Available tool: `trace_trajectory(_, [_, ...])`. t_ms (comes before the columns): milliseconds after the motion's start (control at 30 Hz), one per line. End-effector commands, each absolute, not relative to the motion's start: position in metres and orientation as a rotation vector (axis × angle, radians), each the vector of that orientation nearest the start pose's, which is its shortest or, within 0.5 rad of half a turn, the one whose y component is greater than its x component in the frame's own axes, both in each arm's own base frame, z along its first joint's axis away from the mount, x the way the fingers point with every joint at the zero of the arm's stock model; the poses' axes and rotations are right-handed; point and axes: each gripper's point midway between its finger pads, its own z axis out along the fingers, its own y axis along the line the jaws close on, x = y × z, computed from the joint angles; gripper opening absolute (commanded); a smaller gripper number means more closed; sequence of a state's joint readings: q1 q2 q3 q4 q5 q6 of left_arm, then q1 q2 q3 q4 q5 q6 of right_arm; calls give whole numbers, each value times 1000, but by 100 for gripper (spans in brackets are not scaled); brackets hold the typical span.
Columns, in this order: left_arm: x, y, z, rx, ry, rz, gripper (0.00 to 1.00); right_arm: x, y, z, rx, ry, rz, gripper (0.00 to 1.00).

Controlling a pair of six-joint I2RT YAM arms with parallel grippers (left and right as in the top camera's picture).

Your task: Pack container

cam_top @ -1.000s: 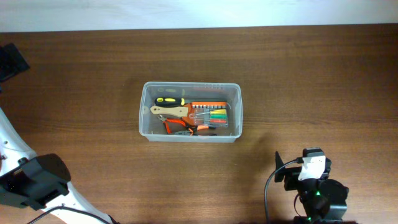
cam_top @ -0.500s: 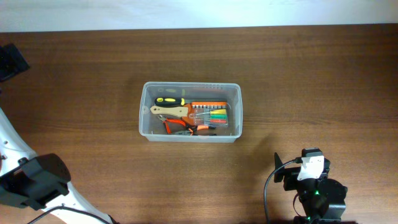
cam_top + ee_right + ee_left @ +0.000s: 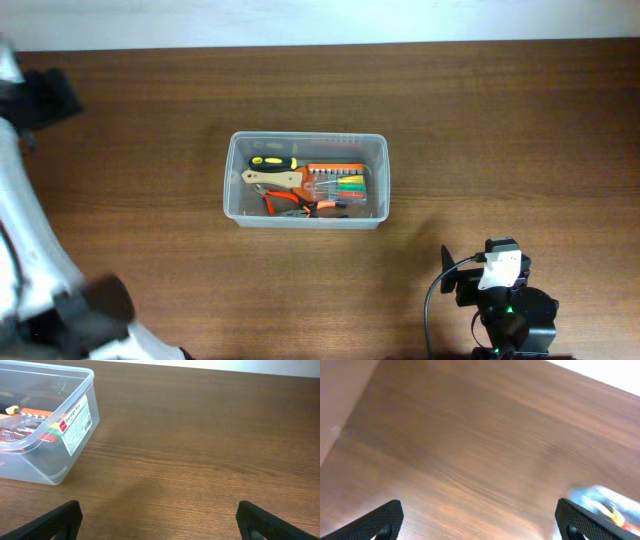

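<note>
The clear plastic container [image 3: 232, 185] stands in the middle of the table. It holds a yellow-and-black screwdriver [image 3: 272, 161], a wooden-handled tool [image 3: 272, 178], orange pliers [image 3: 292, 205] and a small clear case of coloured screwdrivers [image 3: 340, 186]. My left gripper [image 3: 45, 100] is at the far left, well away from the container; its wrist view shows the jaws [image 3: 479, 507] open and empty, with the container [image 3: 605, 502] blurred at the lower right. My right gripper [image 3: 462, 280] is at the near right; its jaws [image 3: 159, 510] are open and empty over bare wood, with the container [image 3: 50, 455] at the upper left.
The brown wooden table [image 3: 500, 130] runs to a pale wall edge at the back. My left arm [image 3: 30, 250] crosses the left side of the overhead view, blurred. My right arm's base [image 3: 510, 320] sits at the near right edge.
My left arm has swung: its gripper at the far left moved a little to the right and the arm now shows blurred. The right arm and the container have not moved.
</note>
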State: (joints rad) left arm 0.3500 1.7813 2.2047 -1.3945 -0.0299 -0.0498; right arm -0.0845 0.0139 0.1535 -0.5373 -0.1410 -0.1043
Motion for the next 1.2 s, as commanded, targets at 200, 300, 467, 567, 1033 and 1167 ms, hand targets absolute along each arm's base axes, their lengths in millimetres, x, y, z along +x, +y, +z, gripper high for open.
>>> trace_trajectory(200, [252, 1, 331, -49, 2400, 24, 99, 217, 5, 116, -99, 1956, 20, 99])
trace_trajectory(300, [235, -6, 323, -27, 2255, -26, 99, 217, 5, 116, -99, 1956, 20, 98])
trace_trajectory(467, [220, -5, 314, -28, 1946, -39, 99, 217, 5, 116, -98, 1956, 20, 99])
trace_trajectory(567, [215, 4, 299, -63, 1813, -2, 99, 217, 5, 116, -99, 1956, 20, 99])
trace_trajectory(1033, [225, 8, 157, -79, 1869, 26, 99, 217, 5, 116, -98, 1956, 20, 99])
trace_trajectory(1167, [226, 8, 134, -79, 1892, 28, 99, 217, 5, 116, -99, 1956, 20, 99])
